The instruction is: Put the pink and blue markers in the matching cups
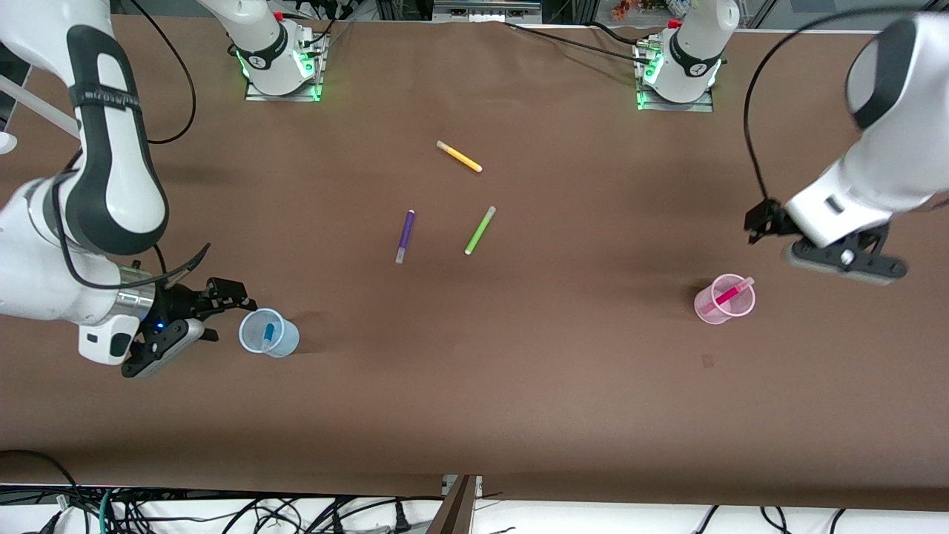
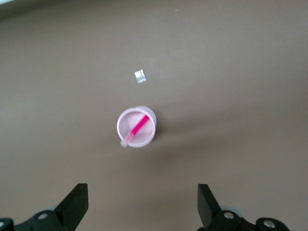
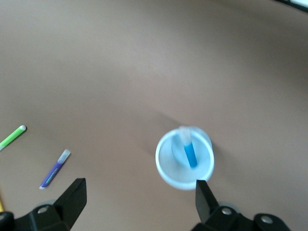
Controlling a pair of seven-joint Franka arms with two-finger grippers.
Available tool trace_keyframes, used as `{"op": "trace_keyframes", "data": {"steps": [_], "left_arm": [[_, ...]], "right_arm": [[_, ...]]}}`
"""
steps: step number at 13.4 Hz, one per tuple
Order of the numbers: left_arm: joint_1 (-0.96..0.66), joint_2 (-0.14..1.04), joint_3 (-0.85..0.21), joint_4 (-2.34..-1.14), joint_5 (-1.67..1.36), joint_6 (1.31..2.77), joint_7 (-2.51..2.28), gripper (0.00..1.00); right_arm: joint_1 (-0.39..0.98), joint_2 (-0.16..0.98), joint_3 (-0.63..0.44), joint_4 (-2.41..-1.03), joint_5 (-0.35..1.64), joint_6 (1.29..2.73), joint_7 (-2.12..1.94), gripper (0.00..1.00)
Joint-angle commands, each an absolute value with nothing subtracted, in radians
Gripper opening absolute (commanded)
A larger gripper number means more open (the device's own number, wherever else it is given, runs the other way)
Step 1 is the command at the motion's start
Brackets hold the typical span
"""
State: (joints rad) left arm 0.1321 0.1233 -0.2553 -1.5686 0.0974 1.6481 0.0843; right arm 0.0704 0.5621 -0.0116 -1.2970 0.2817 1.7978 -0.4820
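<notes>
Right pincer (image 1: pixel 194 320): raised well above the surface (image 1: pixel 474 386) at the right arm's end, just beside the light blue cup (image 1: pixel 268 333), fingers spread wide with nothing between them. In the right wrist view both fingertips (image 3: pixel 74 192) stand well apart, framing the cup without touching it.

Light blue cup: upright on the surface. The blue marker (image 1: pixel 268 333) stands inside it, tilted, its pale end leaning against the rim.

Middle of the surface, proceeding toward the left arm's end: the purple marker (image 1: pixel 405 236) lies flat, its pale end pointing toward the front camera. The green marker (image 1: pixel 480 230) lies flat just beside it, apart from it. The yellow marker (image 1: pixel 459 156) lies flat, farther from the front camera than both. None of the three touches another.

Light pink cup (image 1: pixel 724 299): upright on the surface toward the left arm's end, well apart from the blue cup. The pink marker (image 1: pixel 726 294) sits inside it at a slant, its pale cap resting on the rim and poking just past it.

Left pincer (image 1: pixel 830 248): raised in the air near the pink cup, nearer the left arm's end of the surface. Fingers parted wide and empty; the left wrist view shows the two fingertips (image 2: pixel 77 197) far apart, the cup seen between them and lower down. A small pale scrap (image 2: pixel 140 76) lies on the surface near that cup.
</notes>
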Motion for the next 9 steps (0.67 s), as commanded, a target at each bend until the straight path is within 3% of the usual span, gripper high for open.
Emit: {"op": "trace_keyframes", "data": {"steps": [1, 4, 9], "left_arm": [[0.131, 0.109, -0.212, -1.516, 0.048, 1.582, 0.065, 1.0], [-0.044, 0.054, -0.008, -1.566, 0.049, 1.595, 0.041, 1.0], [-0.041, -0.046, 0.002, -1.722, 0.046, 1.692, 0.04, 1.0]], "right_arm": [[0.081, 0.566, -0.014, -1.197, 0.184, 1.604, -0.272, 1.0], [0.09, 0.464, 0.001, -1.236, 0.071, 1.533, -0.041, 1.0], [0.086, 0.186, 0.04, -1.503, 0.04, 1.523, 0.034, 1.0]]}}
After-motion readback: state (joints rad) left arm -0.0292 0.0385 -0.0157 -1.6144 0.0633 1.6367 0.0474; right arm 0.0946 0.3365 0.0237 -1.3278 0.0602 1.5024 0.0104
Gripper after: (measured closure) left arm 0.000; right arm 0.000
